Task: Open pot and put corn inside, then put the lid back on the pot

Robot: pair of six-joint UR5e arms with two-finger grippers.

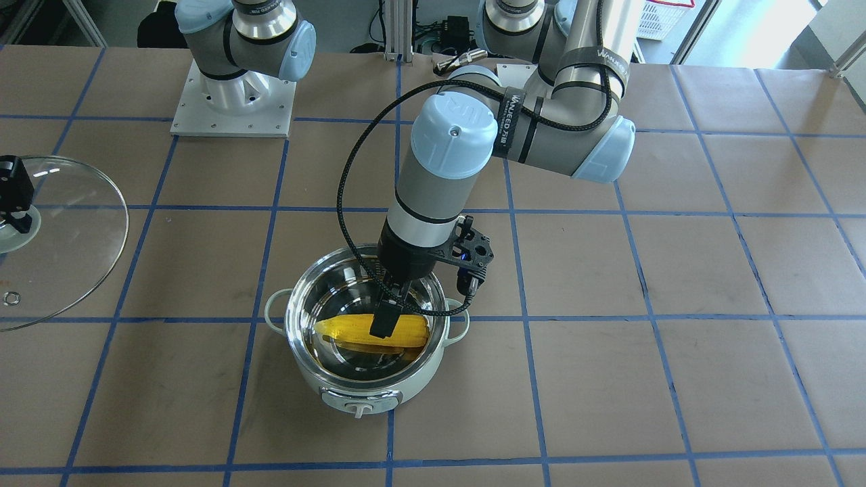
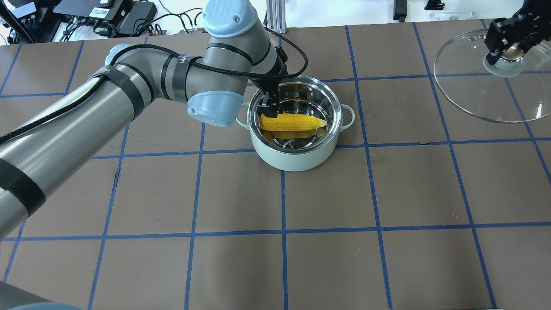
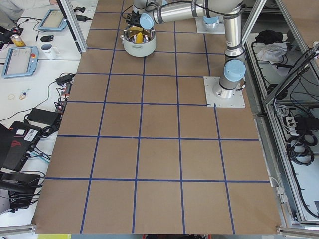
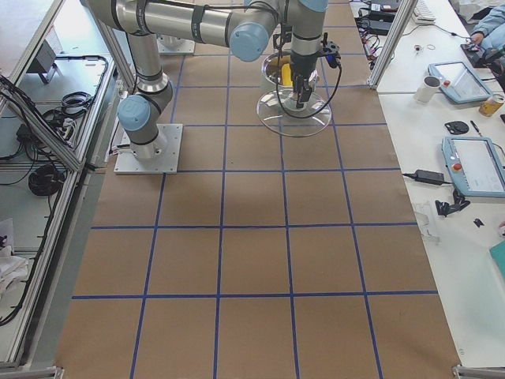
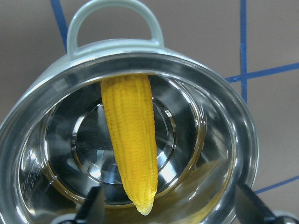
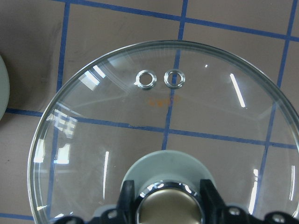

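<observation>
While the left arm stretches low across the brown paper-covered tabletop (image 2: 344, 193) with its blue tape grid, its elbow is bent and its last wrist joints turn straight down, so that the left gripper (image 5: 170, 207) hangs over the round pale mint-green pot (image 2: 301, 160) with the shiny steel interior. That gripper's two black fingers (image 5: 96, 205) stand wide apart, one on each side of the yellow corn cob (image 5: 133, 140), and the wrist view shows neither touching it. The cob lies on its side across the pot's steel bottom, its paler pointed tip towards the wrist camera and its blunt end under the rim below one loop handle. In the overhead view one finger shows above the cob's left end, by the pot's wall. The pot stands upright and uncovered, its control knob facing away from the robot. The right arm reaches out to the robot's right side, its wrist also pointing downward, and the right gripper (image 6: 168, 200) is clamped on the gold-beige knob (image 2: 513, 53) of the round clear glass lid (image 2: 473, 90), a finger pressed on each side above the pale green base. The lid looks tilted and is well apart from the pot; its rim is clear of the tabletop. Two small metal-ringed vent holes show side by side in the glass.
</observation>
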